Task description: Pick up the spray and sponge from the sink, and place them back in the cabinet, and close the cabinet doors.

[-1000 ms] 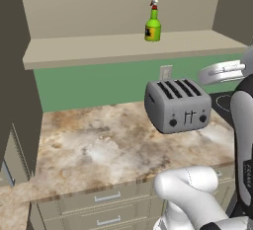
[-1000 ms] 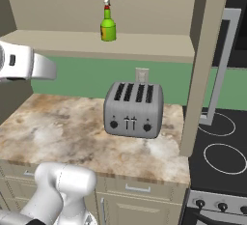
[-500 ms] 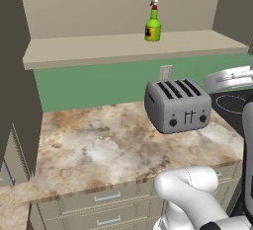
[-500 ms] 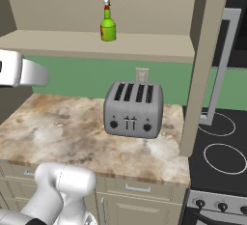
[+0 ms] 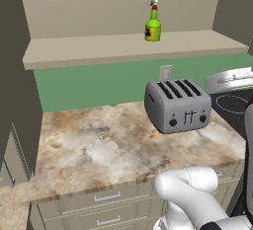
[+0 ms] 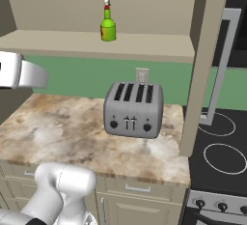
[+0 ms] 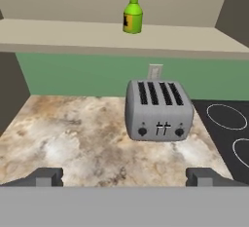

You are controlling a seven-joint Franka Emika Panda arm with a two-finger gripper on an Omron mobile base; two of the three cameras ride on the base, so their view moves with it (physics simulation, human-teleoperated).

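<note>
Right now the spray (image 5: 153,25) stands upright on the cabinet (image 5: 123,49) shelf, nozzle up, yellow and black label facing front-left. In the left base view it's at 12 to 1 o'clock on the shelf; in the right base view (image 6: 108,25) it's left of centre up top; in the hand view (image 7: 133,15) it's at 12 o'clock, top partly cut by the frame edge. Nothing touches it.

Gripper (image 7: 125,176): fingers (image 7: 46,176) spread wide apart, one tip at 7 o'clock and the other at 5 o'clock of the hand view, nothing between them. It hangs over the counter, well short of the shelf, looking level at the toaster and the spray above.

Toaster (image 5: 177,105) sits on the marble counter (image 5: 89,145), directly below the spray and toward the counter's right end, four slots, two knobs and a lever pair on the front. Wall outlet (image 5: 166,71) just behind it on the green backsplash (image 5: 94,83).

Stove (image 6: 219,154) with ring burners butts against the counter at 3 o'clock. Open cabinet door (image 6: 205,60) seen edge-on in the right base view, between toaster and stove, with its bar handle (image 6: 223,64) on the stove side. Drawers (image 5: 99,207) with short horizontal handles sit under the counter at 6 o'clock.
</note>
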